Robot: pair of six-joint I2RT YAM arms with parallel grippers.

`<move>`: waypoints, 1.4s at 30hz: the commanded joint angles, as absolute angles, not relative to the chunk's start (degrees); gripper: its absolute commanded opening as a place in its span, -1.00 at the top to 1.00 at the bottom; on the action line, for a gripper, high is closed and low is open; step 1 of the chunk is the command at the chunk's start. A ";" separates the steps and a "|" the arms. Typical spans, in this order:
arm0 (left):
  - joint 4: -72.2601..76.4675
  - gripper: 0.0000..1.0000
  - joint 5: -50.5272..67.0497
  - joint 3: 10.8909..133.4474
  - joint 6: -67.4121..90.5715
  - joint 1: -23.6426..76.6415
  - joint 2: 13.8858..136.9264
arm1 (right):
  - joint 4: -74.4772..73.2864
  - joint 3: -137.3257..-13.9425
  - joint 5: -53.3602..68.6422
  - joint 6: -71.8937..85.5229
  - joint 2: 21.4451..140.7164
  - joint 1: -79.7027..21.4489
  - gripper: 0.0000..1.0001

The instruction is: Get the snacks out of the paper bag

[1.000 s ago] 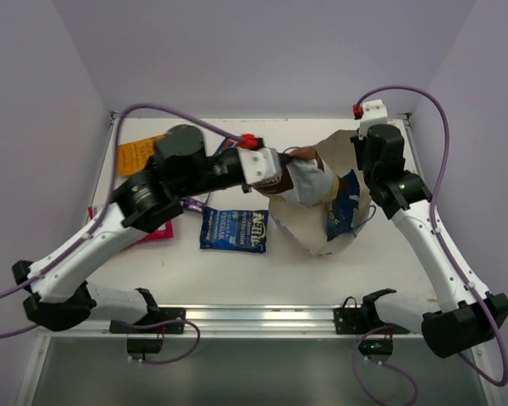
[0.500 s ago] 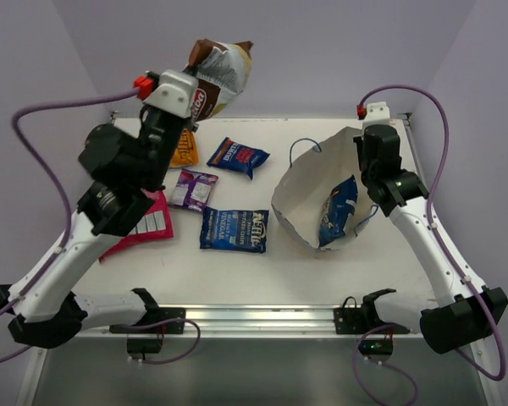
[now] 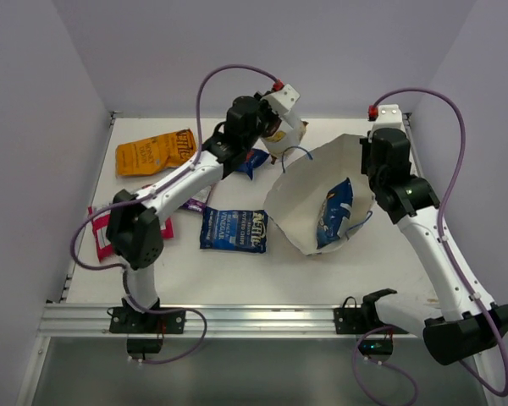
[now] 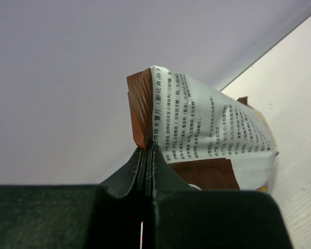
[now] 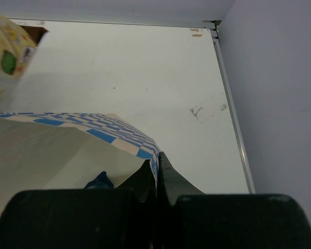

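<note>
Open paper bag [image 3: 292, 203] at right of table [image 3: 381, 279], mouth gaping, one blue packet [image 3: 332, 211] inside. Pressed together on its checkered rim, right gripper [image 5: 156, 165]. Pinching the sealed edge of the chip bag [image 4: 207, 129], left gripper [image 4: 146, 155], now still well up at the back beside the bag's mouth, down from high at back left half a second earlier. Loose at left, orange packet [image 3: 155, 152] and magenta packet [image 3: 100, 241].
</note>
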State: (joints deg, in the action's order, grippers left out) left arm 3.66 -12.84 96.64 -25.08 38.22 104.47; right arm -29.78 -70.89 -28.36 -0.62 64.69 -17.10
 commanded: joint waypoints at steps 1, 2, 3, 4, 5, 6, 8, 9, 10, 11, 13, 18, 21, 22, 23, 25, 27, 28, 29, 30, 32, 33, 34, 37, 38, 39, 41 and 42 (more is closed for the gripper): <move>20.03 1.00 -11.42 103.79 -28.55 37.62 109.05 | -29.26 -71.37 -25.93 2.89 61.79 -16.96 1.00; 21.08 1.00 -11.69 105.10 -29.09 37.62 113.07 | -29.53 -71.19 -25.58 3.07 61.53 -16.96 1.00; 22.83 1.00 -11.86 107.21 -29.09 37.62 114.68 | -29.79 -71.19 -25.40 3.25 61.26 -16.96 1.00; 23.81 1.00 -11.60 107.84 -29.09 37.53 116.18 | -29.97 -71.02 -25.31 3.25 61.17 -16.96 1.00; 25.12 1.00 -11.34 108.10 -28.74 37.53 118.45 | -29.88 -70.67 -25.40 3.08 61.00 -16.96 1.00; 26.35 1.00 -9.77 108.28 -27.87 37.53 119.26 | -29.36 -70.32 -25.57 2.73 60.65 -16.96 1.00; 26.37 1.00 -6.18 108.46 -23.92 37.53 121.71 | -28.48 -69.09 -25.84 2.20 60.29 -16.96 1.00; 26.11 0.91 -4.67 108.37 -22.60 37.53 122.51 | -27.61 -68.73 -25.84 1.94 60.29 -16.88 1.00; 25.93 0.58 -3.88 108.28 -21.20 37.62 123.39 | -27.42 -68.47 -25.67 1.85 60.38 -16.88 1.00; 25.58 0.47 -3.26 108.19 -20.57 37.70 124.88 | -27.33 -68.38 -25.23 1.85 60.64 -16.96 1.00; 22.86 0.19 -0.89 108.02 -19.08 38.06 125.42 | -27.51 -68.38 -24.87 2.11 61.43 -16.96 1.00; 20.56 -0.66 -2.18 102.58 -18.11 38.93 117.88 | -26.63 -68.03 -24.70 1.23 62.05 -16.96 1.00; 16.45 -1.00 -7.98 100.46 -16.18 38.94 110.32 | -26.54 -68.29 -25.05 0.62 62.49 -16.96 1.00; 14.96 -1.00 -9.74 100.63 -15.13 38.94 106.56 | -26.63 -68.73 -25.14 0.62 62.75 -16.96 1.00; 13.29 -1.00 -12.28 100.90 -13.90 38.94 104.52 | -26.72 -69.08 -25.22 0.53 62.84 -16.96 1.00; 8.54 -1.00 -13.18 100.72 -9.42 39.20 98.48 | -26.89 -69.78 -25.84 0.44 63.02 -16.96 1.00; 3.45 -1.00 -14.15 100.28 -5.65 40.77 94.76 | -26.89 -70.40 -26.37 0.44 63.19 -16.96 1.00; 2.21 -1.00 -14.76 100.02 -4.84 41.91 91.53 | -27.07 -70.75 -26.63 0.44 63.28 -16.96 1.00; 0.02 -1.00 -17.20 99.76 -4.40 44.97 90.10 | -27.24 -71.62 -26.72 0.44 63.63 -17.05 1.00; -2.96 -1.00 -18.71 99.32 -3.44 47.00 88.96 | -27.86 -72.07 -26.72 0.44 63.89 -16.96 1.00; -7.00 -1.00 -22.21 99.14 -1.77 52.96 86.49 | -28.39 -73.29 -26.81 0.44 64.33 -16.96 1.00; -8.51 -1.00 -22.50 98.97 3.55 54.65 86.05 | -28.65 -73.56 -26.81 0.70 64.42 -16.96 1.00; -9.40 -1.00 -21.89 98.62 6.04 55.89 85.35 | -28.65 -73.83 -26.81 0.88 64.51 -16.96 1.00; -12.82 -0.96 -20.66 98.00 11.86 60.98 86.21 | -28.65 -74.00 -26.72 1.05 64.60 -16.96 1.00; -13.88 -0.93 -20.65 97.82 12.13 63.17 86.66 | -28.65 -74.09 -26.89 1.05 64.60 -16.96 1.00; -13.97 -0.91 -20.74 97.39 13.17 64.15 87.10 | -28.74 -74.18 -26.98 1.14 64.51 -16.88 1.00; -14.59 -0.89 -21.53 96.07 15.19 65.91 88.50 | -29.00 -74.88 -27.07 1.23 64.34 -16.96 1.00; -14.94 -0.88 -21.36 95.89 17.55 66.18 89.64 | -29.00 -75.06 -26.90 1.23 63.99 -16.96 1.00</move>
